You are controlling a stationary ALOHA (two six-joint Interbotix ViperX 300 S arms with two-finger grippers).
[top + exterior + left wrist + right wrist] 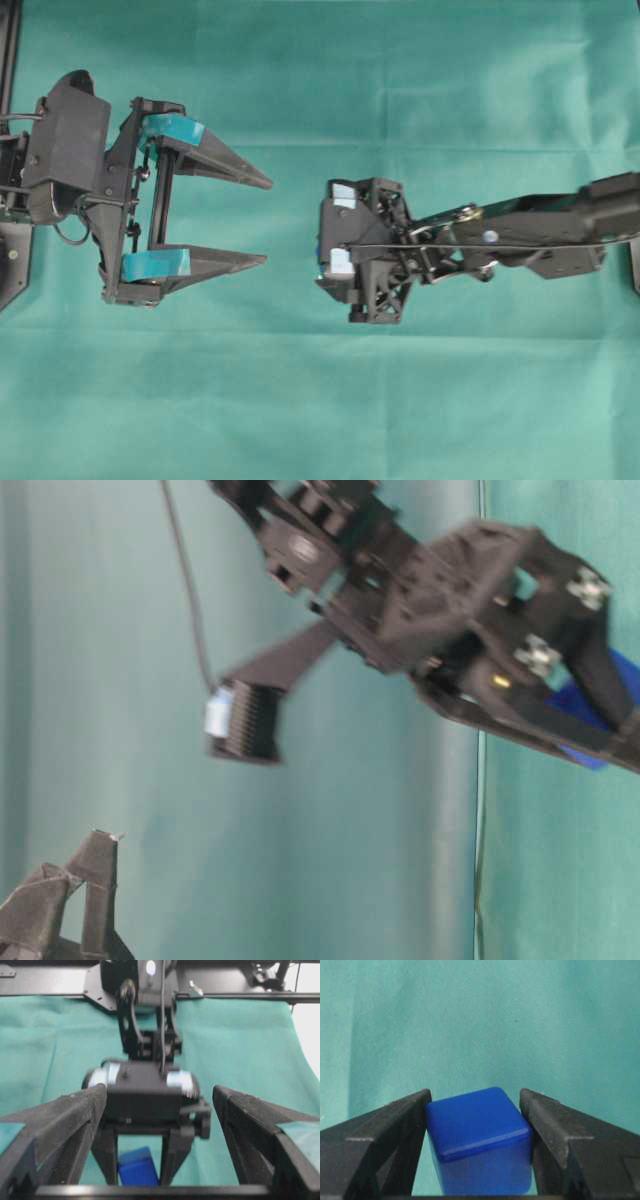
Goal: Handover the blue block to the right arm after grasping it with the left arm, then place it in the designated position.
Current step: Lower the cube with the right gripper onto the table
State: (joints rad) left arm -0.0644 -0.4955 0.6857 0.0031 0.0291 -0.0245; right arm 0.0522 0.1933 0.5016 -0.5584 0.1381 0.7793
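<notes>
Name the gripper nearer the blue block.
Right. The right gripper clamps the blue block between its fingers; the left gripper stands open, apart, facing it.

The left gripper [268, 222] is lying level at the left of the overhead view, its teal-banded fingers [215, 160] spreading wide and holding nothing. The right gripper [476, 1110] is pointing steeply downward from the right, its fingers [547, 1120] pinching the blue block [480, 1142].

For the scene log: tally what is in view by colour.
Blue: 1, the blue block, clamped in the right claw
Black: 2, the right claw and the open left claw
Green: 1, the cloth
Total: 4
</notes>
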